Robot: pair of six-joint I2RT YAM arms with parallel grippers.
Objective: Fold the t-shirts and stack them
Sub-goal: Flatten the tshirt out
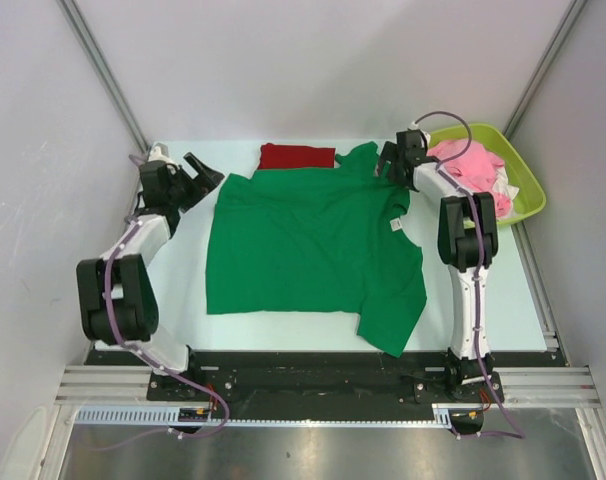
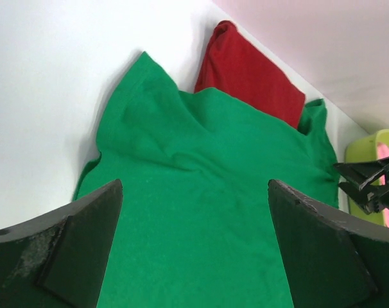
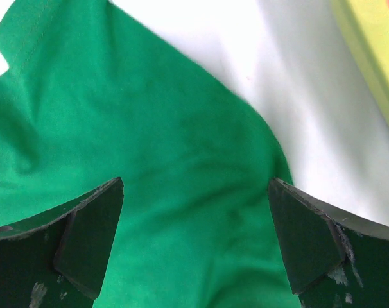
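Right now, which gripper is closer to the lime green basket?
Right. The right gripper hovers over the green t-shirt's far right corner, just left of the basket; the left gripper is on the shirt's opposite side, by its far left corner.

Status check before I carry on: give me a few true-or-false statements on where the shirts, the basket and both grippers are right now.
1. The green t-shirt lies spread out on the table. True.
2. The left gripper is shut on a green sleeve. False: it is open and holds nothing, beside the shirt's far left corner.
3. The red t-shirt sits at the table's far edge, behind the green one. True.
4. The pink garment lies on the table. False: it is in the lime basket at the far right.
5. The right gripper is open above green cloth. True.
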